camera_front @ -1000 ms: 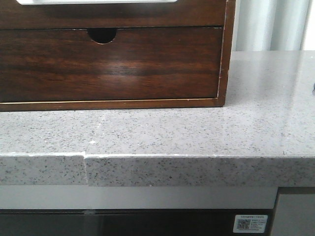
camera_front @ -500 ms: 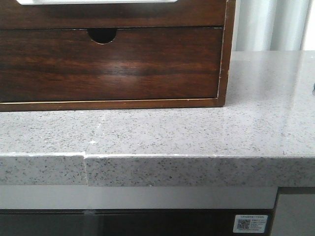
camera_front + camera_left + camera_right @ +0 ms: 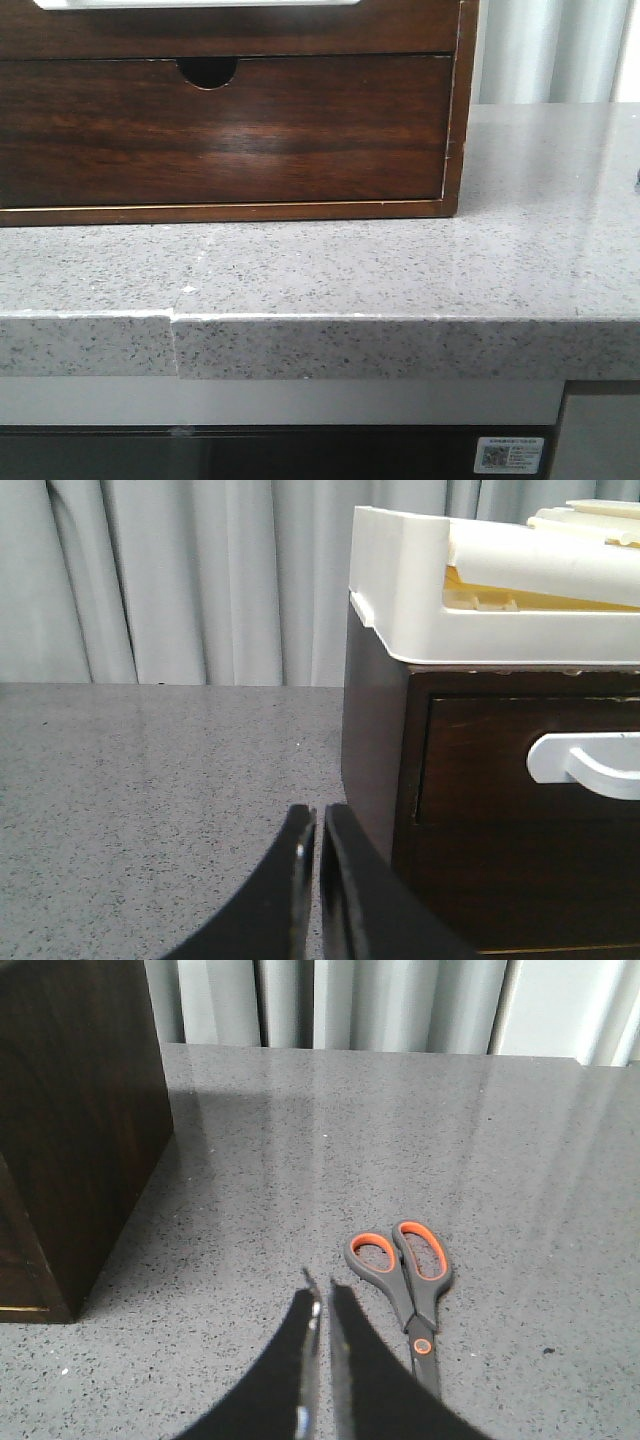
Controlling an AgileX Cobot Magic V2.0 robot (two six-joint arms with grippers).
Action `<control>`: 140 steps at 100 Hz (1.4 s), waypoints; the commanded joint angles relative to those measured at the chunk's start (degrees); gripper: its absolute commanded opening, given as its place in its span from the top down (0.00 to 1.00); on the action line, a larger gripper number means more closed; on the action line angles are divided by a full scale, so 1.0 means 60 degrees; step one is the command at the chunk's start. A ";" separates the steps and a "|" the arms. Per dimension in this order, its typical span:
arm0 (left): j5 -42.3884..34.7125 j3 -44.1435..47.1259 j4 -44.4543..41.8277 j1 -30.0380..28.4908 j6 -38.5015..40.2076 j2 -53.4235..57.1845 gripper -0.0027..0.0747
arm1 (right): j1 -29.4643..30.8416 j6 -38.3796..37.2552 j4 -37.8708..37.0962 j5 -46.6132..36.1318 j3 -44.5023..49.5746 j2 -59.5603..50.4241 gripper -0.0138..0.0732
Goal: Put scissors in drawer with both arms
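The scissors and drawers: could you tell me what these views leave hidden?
- Scissors: blade tips hidden behind the right gripper; all but a sliver cut off by the front view's right edge.
- Drawer: front view's top edge crops it.
- Drawer interiors: hidden behind closed fronts.
- White tray contents: left wrist frame edge crops them.

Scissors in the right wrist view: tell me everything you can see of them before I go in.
The scissors lie flat on the grey speckled countertop, blades closed. The handles are dark grey with orange-lined finger loops, one loop larger than the other, and an orange dot marks the pivot. The loops point away from the right gripper, whose fingers stand nearly together just beside the scissors without touching them. The blade tips are hidden behind one finger. Nothing rests on them; the wooden cabinet stands well apart.
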State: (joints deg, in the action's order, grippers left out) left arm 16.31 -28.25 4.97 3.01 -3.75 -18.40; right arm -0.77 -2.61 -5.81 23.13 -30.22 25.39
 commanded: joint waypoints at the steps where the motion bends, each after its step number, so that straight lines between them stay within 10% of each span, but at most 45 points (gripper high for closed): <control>1: -0.0698 -0.0349 -0.0253 -0.0021 0.0063 -0.0151 0.89 | 0.0077 0.0013 -0.0172 -0.0779 -0.0348 0.0105 0.73; 17: -0.0678 -0.0349 -0.0426 -0.0021 0.0063 -0.0151 0.47 | 0.0077 0.0013 -0.0172 -0.1016 -0.0348 0.0105 0.34; 28: -0.0695 -0.0349 -0.0407 -0.0021 0.0063 -0.0151 0.30 | 0.0077 0.0013 -0.0172 -0.1060 -0.0348 0.0105 0.25; 64: -0.0811 -0.0349 -0.0034 -0.0021 0.0077 -0.0151 0.38 | 0.0077 0.0013 -0.0172 -0.1082 -0.0348 0.0105 0.25; 93: -0.0546 -0.0330 0.5920 -0.0021 0.0077 -0.0430 0.48 | 0.0077 0.0013 -0.0134 -0.1181 -0.0348 0.0105 0.25; 120: 0.0126 -0.0351 0.8023 0.0340 -0.0048 -0.1815 0.47 | 0.0077 0.0013 -0.0134 -0.1181 -0.0348 0.0105 0.25; 140: 0.0214 -0.0546 1.0757 0.1125 -0.2438 -0.2972 0.43 | 0.0077 0.0013 -0.0134 -0.1181 -0.0348 0.0105 0.25</control>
State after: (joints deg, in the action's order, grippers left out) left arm 19.09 -28.61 60.34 7.77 -11.80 -33.11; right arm -0.77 -2.61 -5.81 21.20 -30.22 25.39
